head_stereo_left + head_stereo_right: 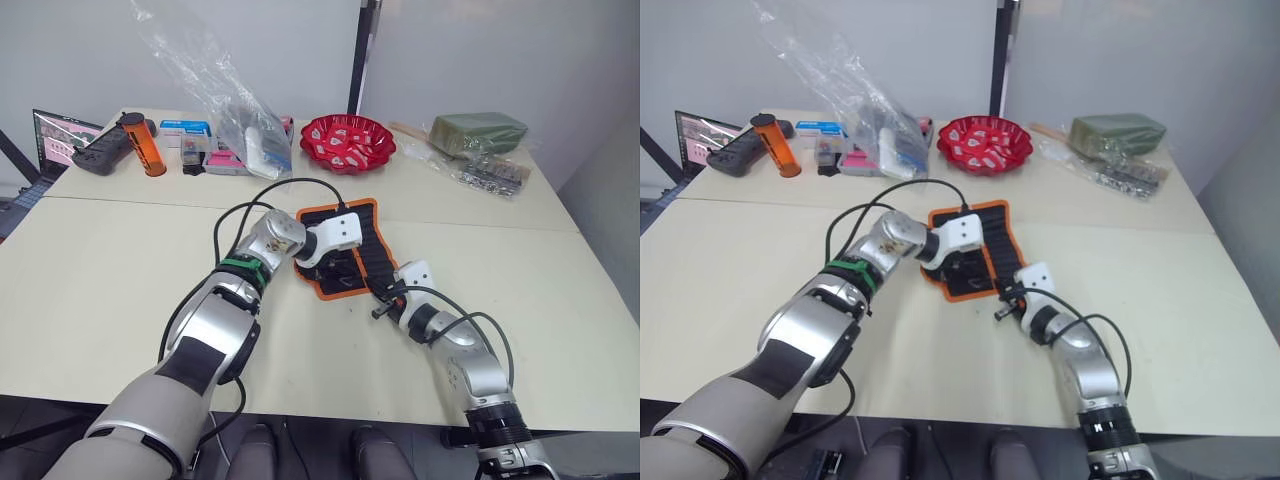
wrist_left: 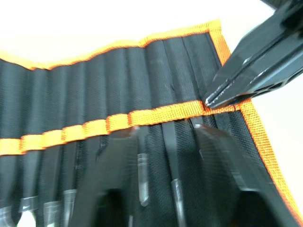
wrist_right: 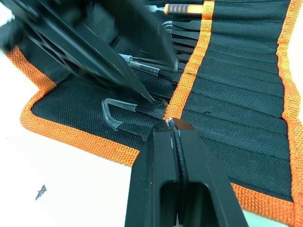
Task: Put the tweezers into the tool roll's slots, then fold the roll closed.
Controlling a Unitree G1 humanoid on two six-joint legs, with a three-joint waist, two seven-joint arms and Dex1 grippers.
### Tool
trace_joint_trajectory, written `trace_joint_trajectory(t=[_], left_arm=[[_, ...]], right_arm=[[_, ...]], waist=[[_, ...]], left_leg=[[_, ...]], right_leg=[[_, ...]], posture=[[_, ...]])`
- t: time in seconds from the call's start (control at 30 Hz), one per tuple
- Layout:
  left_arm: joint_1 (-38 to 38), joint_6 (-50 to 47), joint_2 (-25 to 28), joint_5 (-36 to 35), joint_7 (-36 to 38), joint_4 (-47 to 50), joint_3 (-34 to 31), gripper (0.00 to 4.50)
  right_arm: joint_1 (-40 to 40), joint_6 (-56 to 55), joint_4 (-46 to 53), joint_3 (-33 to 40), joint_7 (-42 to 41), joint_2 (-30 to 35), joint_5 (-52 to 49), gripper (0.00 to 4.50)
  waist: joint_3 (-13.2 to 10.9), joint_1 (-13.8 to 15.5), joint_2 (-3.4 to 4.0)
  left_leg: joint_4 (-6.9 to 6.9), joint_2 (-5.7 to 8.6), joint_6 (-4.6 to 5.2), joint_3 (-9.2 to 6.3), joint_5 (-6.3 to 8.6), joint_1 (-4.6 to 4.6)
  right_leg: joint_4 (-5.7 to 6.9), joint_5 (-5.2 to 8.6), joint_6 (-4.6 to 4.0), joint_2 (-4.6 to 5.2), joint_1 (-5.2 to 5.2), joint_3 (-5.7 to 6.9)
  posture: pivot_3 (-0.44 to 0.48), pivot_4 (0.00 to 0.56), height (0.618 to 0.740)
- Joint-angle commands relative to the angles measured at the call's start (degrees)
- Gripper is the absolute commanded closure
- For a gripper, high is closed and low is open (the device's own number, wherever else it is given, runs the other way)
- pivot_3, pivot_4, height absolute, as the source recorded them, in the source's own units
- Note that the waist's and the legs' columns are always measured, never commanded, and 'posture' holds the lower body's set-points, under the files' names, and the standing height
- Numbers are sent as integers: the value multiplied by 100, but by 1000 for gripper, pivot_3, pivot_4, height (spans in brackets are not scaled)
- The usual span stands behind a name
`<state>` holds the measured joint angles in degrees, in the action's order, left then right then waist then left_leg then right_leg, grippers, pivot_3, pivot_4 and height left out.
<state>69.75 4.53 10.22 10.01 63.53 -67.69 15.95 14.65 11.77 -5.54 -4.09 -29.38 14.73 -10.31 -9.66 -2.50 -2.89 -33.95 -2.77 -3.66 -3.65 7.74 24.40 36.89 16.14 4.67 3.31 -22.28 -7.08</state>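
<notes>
Two robot arms meet over a flat black fabric tool roll with orange edge binding [image 1: 342, 250], which lies open near the middle of a pale cream table [image 1: 110, 270], in front of a red bowl [image 1: 348, 141] at the far edge.

From the left, the left gripper [image 1: 335, 268] reaches over the roll's left half. In the left wrist view its two black fingers [image 2: 120, 175] stand apart, straddling slim black pointed metal tweezers [image 2: 142, 179] that already sit in the sewn slots below the orange inner stripe [image 2: 156, 113]; their clear-capped ends poke out of the pockets.

To the right, the right gripper [image 3: 171, 124] comes in at the roll's near edge, its fingers pressed together with their tips resting at the stripe. Whether anything is pinched between them cannot be told. Just beside those tips lies one more tweezer with a looped clear tip guard [image 3: 118, 116], on the cloth rather than clearly in a pocket.

The tweezers look light, stiff and smooth, so likely to slip or roll; a hold across the flat mid-shank, away from the sharp point, would seem safest. The roll appears soft and limp, apt to drag and bunch; its stiffer orange binding at an edge or corner looks the best place to grip for folding.
</notes>
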Motion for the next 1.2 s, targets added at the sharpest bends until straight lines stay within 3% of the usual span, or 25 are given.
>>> trace_joint_trajectory(t=[0.03,0.1,0.13,0.4,0.53,0.67,0.77,0.97,1.2], left_arm=[[-54,-828,272,-565,545,1170,-413,726],[-237,-1379,477,-771,620,1919,-572,87],[-327,-1619,595,-833,559,2269,-654,33],[-1279,-3163,1601,-1514,-138,4649,-1636,33],[-2524,-3631,1952,-2079,-638,6290,-2494,33],[-3362,-4258,1921,-2860,-1207,7274,-3433,33],[-4428,-4361,2058,-3199,-1328,8147,-3908,33],[-5866,-4145,2023,-3518,-1590,8917,-4139,0],[-6958,-3440,1765,-3308,-2050,9124,-3797,0]], right_arm=[[-135,206,-355,7,79,3,85,4500],[-122,194,-390,8,77,-3,89,4500],[-110,191,-408,8,72,-2,92,4500],[132,155,-631,8,-176,103,62,4500],[355,116,-666,120,-352,195,-36,4500],[427,68,-637,115,-512,234,-94,4500],[494,318,-114,356,-519,138,-532,4500],[396,955,1085,344,-529,198,-903,2631],[496,1384,1667,-641,-522,146,-446,177]], waist=[[-1,-7,1],[-1,-11,2],[-1,-17,3],[-1,-63,8],[-2,-89,12],[-4,-70,13],[-6,-84,17],[-29,-55,43],[-30,-57,44]], left_leg=[[0,0,0,0,0,1],[0,-1,0,-1,0,0],[0,-1,0,-2,0,-1],[-1,-5,0,-2,-1,-11],[-4,-6,0,-3,-1,-16],[-6,-8,-1,-6,-1,-14],[-7,-9,-1,-6,-1,-13],[-2,-9,-1,-6,-1,-5],[1,-12,-2,-1,0,-8]], right_leg=[[1,0,0,0,-1,0],[5,0,0,0,0,0],[6,0,0,0,0,0],[17,0,-1,-2,3,0],[20,-1,-3,-1,8,-1],[21,-3,-5,-1,8,6],[20,-3,-6,0,8,4],[19,-12,-32,1,-3,5],[16,5,-27,1,-7,3]], posture=[[0,150,740],[0,150,740],[0,150,740],[0,150,740],[0,150,740],[0,150,740],[0,150,740],[0,150,740],[0,150,740]])
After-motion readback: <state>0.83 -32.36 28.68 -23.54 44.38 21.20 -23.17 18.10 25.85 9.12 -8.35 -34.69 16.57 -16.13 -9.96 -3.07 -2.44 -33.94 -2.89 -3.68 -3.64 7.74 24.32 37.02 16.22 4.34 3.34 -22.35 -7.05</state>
